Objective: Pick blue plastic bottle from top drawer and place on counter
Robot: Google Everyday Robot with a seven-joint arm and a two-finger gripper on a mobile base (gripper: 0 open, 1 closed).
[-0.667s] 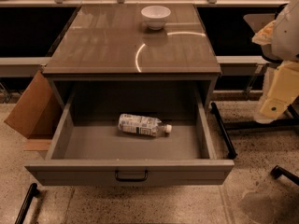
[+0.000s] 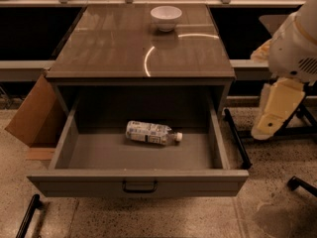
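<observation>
The blue plastic bottle [image 2: 150, 132] lies on its side in the middle of the open top drawer [image 2: 138, 181], white cap pointing right. The drawer is pulled fully out of the grey cabinet, its dark bar handle facing me. The counter [image 2: 124, 48] above it is glossy brown-grey with a curved light reflection. My gripper [image 2: 276, 109] hangs at the right edge of the view on the white arm, to the right of the drawer and level with it, pointing down towards the floor. It holds nothing that I can see and is well apart from the bottle.
A white bowl [image 2: 166, 17] stands at the back of the counter. A cardboard box [image 2: 32, 118] leans against the cabinet's left side. Dark chair or stand legs [image 2: 237, 138] lie on the speckled floor to the right of the drawer. A shelf runs behind the cabinet.
My arm and gripper have moved a little to the left and down, closer to the drawer's right side. The bottle, drawer and bowl have not moved.
</observation>
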